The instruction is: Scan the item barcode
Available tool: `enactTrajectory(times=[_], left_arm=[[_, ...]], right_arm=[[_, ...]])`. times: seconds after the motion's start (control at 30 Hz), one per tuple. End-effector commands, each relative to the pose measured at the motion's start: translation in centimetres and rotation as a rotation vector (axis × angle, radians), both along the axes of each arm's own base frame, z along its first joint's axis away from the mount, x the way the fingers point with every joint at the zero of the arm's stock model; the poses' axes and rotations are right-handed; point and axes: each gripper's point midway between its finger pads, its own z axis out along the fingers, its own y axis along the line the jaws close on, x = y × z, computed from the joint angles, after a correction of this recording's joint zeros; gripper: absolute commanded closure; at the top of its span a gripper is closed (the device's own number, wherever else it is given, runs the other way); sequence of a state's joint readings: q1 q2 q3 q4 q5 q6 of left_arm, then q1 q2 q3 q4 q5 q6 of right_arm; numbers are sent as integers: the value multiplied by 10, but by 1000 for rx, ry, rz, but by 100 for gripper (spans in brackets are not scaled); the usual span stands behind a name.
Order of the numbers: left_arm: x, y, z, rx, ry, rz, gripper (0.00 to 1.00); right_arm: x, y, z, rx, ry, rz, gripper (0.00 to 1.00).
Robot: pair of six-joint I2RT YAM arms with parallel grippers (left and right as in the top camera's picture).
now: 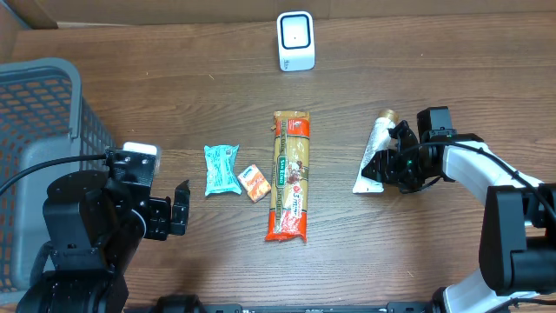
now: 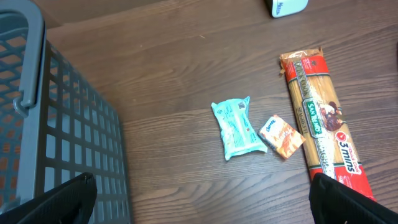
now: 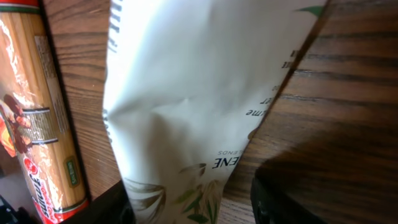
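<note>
A white tube with a gold cap lies on the table at the right, its flat end toward the front. My right gripper straddles it low down. In the right wrist view the tube fills the space between the jaws; the left finger touches it, while wood shows between it and the right finger. The white scanner stands at the back centre. My left gripper hangs wide open at the front left, with nothing between its fingertips.
A long pasta pack lies in the middle, with a small orange packet and a teal packet to its left. A grey basket stands along the left edge. The pasta pack lies close beside the tube.
</note>
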State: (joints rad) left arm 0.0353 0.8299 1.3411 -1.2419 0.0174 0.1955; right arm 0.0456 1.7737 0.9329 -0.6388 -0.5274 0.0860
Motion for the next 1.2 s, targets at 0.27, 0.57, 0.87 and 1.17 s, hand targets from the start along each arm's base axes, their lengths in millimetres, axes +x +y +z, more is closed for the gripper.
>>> enactTrajectory(times=[0.27, 0.57, 0.87, 1.17], left_arm=[[0, 2, 1, 23, -5, -4, 0], [0, 2, 1, 23, -5, -4, 0], [0, 2, 1, 23, -5, -4, 0], [0, 2, 1, 23, -5, -4, 0]], right_arm=[[-6, -3, -8, 1, 66, -76, 96], [7, 29, 77, 196, -77, 193, 96], [-27, 68, 184, 348, -249, 606, 96], [-50, 83, 242, 485, -415, 725, 96]])
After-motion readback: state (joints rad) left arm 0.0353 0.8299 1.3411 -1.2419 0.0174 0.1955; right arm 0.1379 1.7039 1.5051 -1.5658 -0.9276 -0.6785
